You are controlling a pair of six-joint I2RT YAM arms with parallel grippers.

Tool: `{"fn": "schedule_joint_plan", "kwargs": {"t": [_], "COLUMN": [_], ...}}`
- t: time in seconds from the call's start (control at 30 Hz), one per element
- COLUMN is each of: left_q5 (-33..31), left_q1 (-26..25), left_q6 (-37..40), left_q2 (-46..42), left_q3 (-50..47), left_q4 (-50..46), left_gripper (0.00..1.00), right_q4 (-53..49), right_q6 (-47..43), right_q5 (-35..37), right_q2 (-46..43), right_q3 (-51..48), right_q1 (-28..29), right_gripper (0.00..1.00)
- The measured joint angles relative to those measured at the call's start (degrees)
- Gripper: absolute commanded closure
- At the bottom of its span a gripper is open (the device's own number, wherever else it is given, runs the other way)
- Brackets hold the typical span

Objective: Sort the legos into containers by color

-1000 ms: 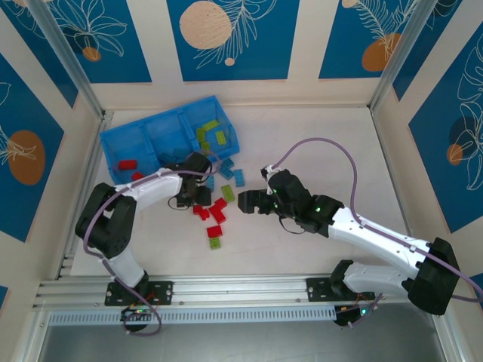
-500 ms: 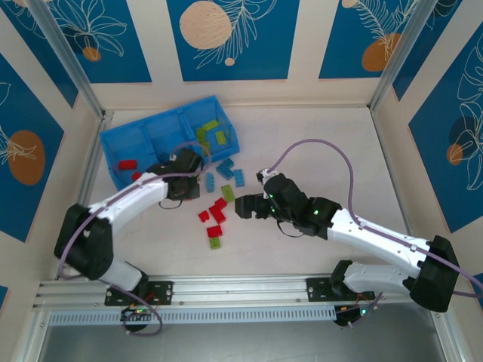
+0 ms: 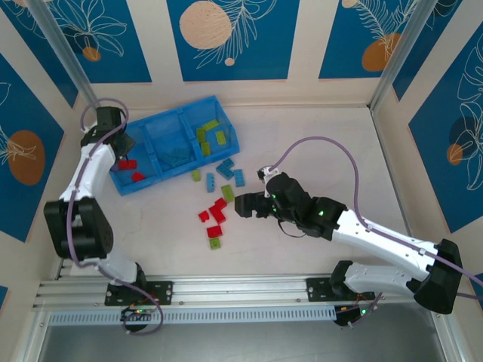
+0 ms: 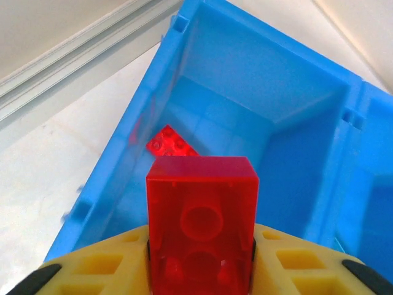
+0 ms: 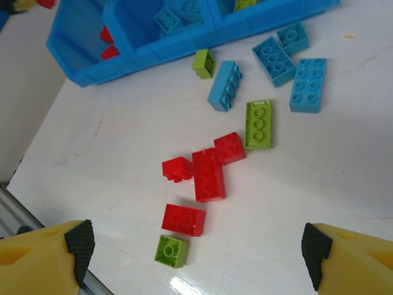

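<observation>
Far left: pinching a red brick [image 4: 201,209] between the yellow fingers [image 4: 104,261] of the left gripper [image 3: 119,143], narrowed to the brick's width, its hollow underside facing the wrist camera. Held above the blue bin [image 3: 162,178] rather than down in it, probably to let the piece drop without scraping the sloped walls. Just beyond the fingertips, the left compartment [image 4: 258,86], with a second red piece [image 4: 172,142] lying on its floor, so apparently the right home for this colour. Further right of those fingers, the middle compartment [image 3: 160,130] with light blue pieces and the right compartment [image 3: 205,115] with yellow-green ones. On to the right gripper [image 5: 195,249]: spread wide, gripping nothing, poised over the loose legos on the table [image 5: 344,203]. Nearest its fingertips, a small yellow-green brick [image 5: 172,251] touching a red one; ahead of the gap, a red cluster [image 5: 209,175]; beyond, toward the bin, a long yellow-green brick [image 5: 258,123] and light blue bricks [image 5: 307,83]. Opened that far, seemingly, to straddle whichever piece comes next. The red cluster is packed tight, so probably awkward to single one out.
</observation>
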Motion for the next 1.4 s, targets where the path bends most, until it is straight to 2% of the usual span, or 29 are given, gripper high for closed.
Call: {"fn": "schedule_joint_plan", "kwargs": {"t": [0.07,0.2,0.3,0.4,0.47,0.63,0.7,0.83,0.97,1.1,1.27,1.4], "left_q5": [0.6,2.5,5.6,10.0,11.5,10.6,9.6,10.0,13.2,13.2,8.2,3.4], "left_q1": [0.3,0.5,0.2,-1.7,-5.9,-27.9,-35.0,-43.1,-44.4,-44.5,-44.5,-43.4], "left_q6": [-0.5,-1.1,-1.6,-2.4,-2.2,3.0,5.5,12.5,21.7,29.9,35.6,36.7], "left_q2": [3.3,5.6,1.7,-7.6,-14.6,-30.5,-34.8,-37.5,-37.1,-38.8,-41.2,-43.2], "left_q3": [1.6,2.3,-0.2,-6.0,-8.4,-10.8,-11.7,-12.4,-14.1,-17.4,-23.0,-25.7], "left_q4": [-0.1,-0.5,1.1,2.6,2.6,0.8,-2.0,-10.4,-16.1,-18.0,-16.2,-15.1], "left_gripper": [0.41,0.38,0.38,0.38,0.38,0.36,0.32,0.19,0.01,0.00,0.00,0.00], "right_q4": [-0.9,-2.4,-2.6,-2.3,-2.1,-1.4,-0.9,1.1,2.5,2.1,0.4,-1.0], "right_q6": [0.0,0.0,0.0,-0.6,-1.2,-4.0,-5.2,-8.2,-10.8,-13.4,-15.0,-14.7], "right_q5": [0.0,0.6,1.4,2.6,2.8,2.4,1.8,0.4,0.2,0.9,1.0,0.3], "right_q2": [0.0,-0.2,-0.2,0.9,3.2,13.9,18.3,28.2,38.1,47.3,53.9,57.1], "right_q3": [0.9,1.2,1.2,1.2,1.2,2.0,3.4,9.4,17.4,25.3,29.9,31.3], "right_q1": [0.0,0.2,0.3,-0.2,-1.1,-6.1,-8.0,-11.4,-13.2,-14.0,-14.6,-14.7], "right_gripper": [0.10,0.10,0.09,0.09,0.09,0.09,0.09,0.13,0.18,0.23,0.32,0.52]}}
